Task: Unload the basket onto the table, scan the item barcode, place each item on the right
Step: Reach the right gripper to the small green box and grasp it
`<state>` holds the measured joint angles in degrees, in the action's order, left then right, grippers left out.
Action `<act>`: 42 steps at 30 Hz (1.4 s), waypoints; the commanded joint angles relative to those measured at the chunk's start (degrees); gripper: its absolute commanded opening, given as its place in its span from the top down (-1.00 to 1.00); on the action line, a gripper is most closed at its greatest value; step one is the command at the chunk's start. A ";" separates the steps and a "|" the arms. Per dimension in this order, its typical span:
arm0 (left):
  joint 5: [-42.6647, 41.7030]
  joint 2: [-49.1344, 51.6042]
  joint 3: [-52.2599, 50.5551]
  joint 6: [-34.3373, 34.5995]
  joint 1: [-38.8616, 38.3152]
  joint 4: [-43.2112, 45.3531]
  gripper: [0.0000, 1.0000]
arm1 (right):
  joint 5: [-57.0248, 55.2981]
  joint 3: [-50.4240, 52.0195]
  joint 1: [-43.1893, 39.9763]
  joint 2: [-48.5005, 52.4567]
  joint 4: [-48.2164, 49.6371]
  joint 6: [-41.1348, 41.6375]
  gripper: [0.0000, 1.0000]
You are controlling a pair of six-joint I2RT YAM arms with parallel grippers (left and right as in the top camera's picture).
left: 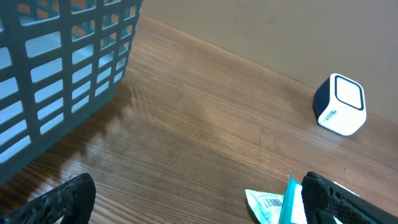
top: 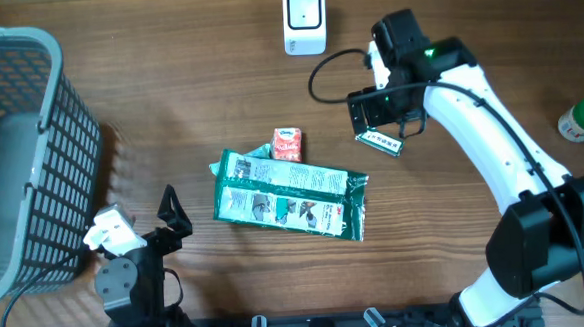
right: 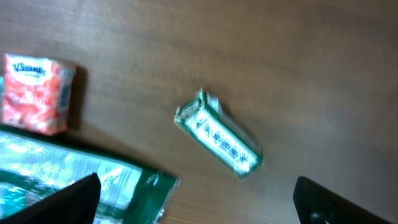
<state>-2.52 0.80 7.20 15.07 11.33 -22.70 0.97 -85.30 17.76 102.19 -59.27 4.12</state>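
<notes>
The white barcode scanner (top: 305, 21) stands at the table's far edge and also shows in the left wrist view as the scanner (left: 340, 104). A small green-and-white pack (top: 380, 142) lies flat just beneath my right gripper (top: 383, 119). In the right wrist view this pack (right: 217, 134) lies between the fingers and beyond their tips, untouched by the open right gripper (right: 199, 205). A long green packet (top: 289, 196) and a red tissue pack (top: 287, 144) lie mid-table. My left gripper (top: 171, 216) is open and empty at the front left, with the packet's barcoded corner (left: 272, 204) by its right finger.
A grey mesh basket (top: 16, 148) stands at the left edge. A green-capped bottle (top: 582, 118) stands at the far right. The right arm's own cable (top: 329, 66) loops in the air beside its gripper.
</notes>
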 commanded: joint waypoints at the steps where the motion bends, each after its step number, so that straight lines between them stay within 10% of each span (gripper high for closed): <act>1: -0.68 -0.31 -0.44 -1.18 0.15 0.22 -1.00 | -0.98 6.32 0.17 -0.13 7.54 -13.25 -0.99; 17: -0.66 -0.31 -0.44 -1.18 0.15 0.24 -1.00 | -1.33 14.71 0.17 6.27 19.06 -20.63 -0.87; 29: -0.66 -0.31 -0.44 -1.18 0.15 0.22 -1.00 | -0.94 14.71 0.17 12.46 19.02 -20.35 -0.23; 42: -0.66 -0.31 -0.44 -1.18 0.15 0.22 -1.00 | -0.94 14.80 0.17 12.59 24.39 -17.35 -0.06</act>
<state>-2.52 0.80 7.20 15.07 11.33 -22.70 0.58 -70.96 17.76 112.95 -34.85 -13.89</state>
